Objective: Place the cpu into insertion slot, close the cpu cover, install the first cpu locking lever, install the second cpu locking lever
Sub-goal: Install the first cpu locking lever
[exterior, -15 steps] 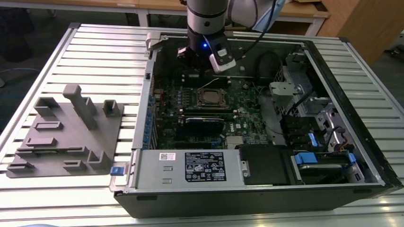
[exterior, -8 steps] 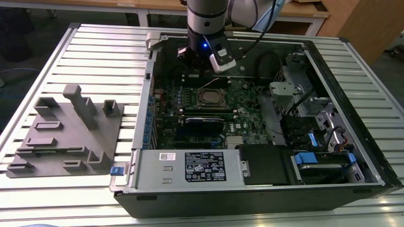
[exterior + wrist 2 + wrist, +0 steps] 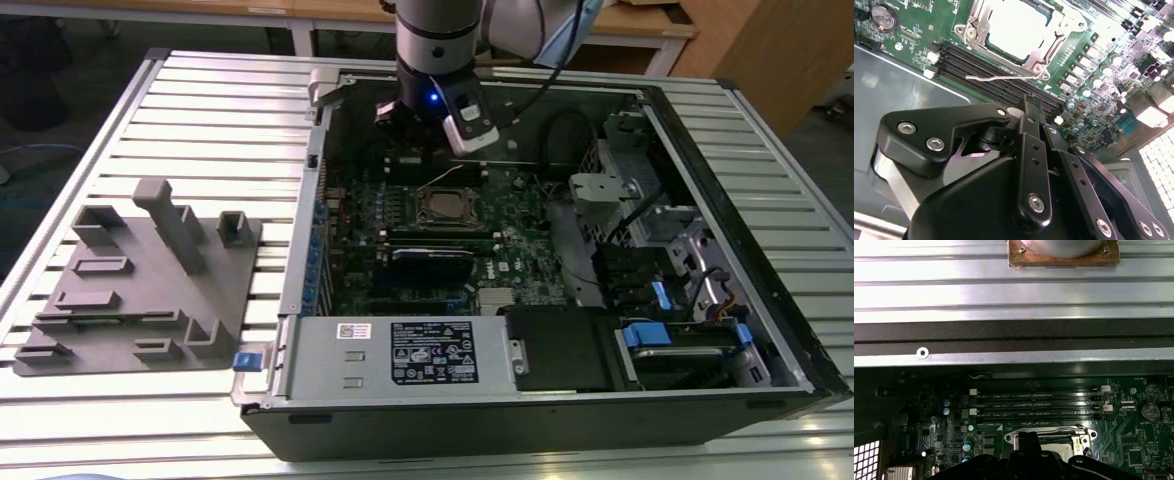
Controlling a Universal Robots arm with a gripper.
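The arm (image 3: 434, 40) stands vertical at the far edge of the table (image 3: 200, 100), wrist down inside the open case (image 3: 747, 200). The gripper (image 3: 1026, 102) is closed on nothing and hangs above the memory slots (image 3: 984, 65), just beside the slot (image 3: 447, 205).

The cpu (image 3: 1014, 27) lies flat, metal top up, seated in the slot near the middle of the board (image 3: 400, 270). The cover (image 3: 976, 22) is down around it.

The second wrist view shows a thin wire lever (image 3: 996, 77) sticking out from the slot's edge, its long axis at an angle to the memory slots. It is not latched.

The exterior view shows a grey fixture (image 3: 147, 270) at the table's left edge, then the case. The first wrist view shows the case wall (image 3: 1014, 335) beyond the memory slots.
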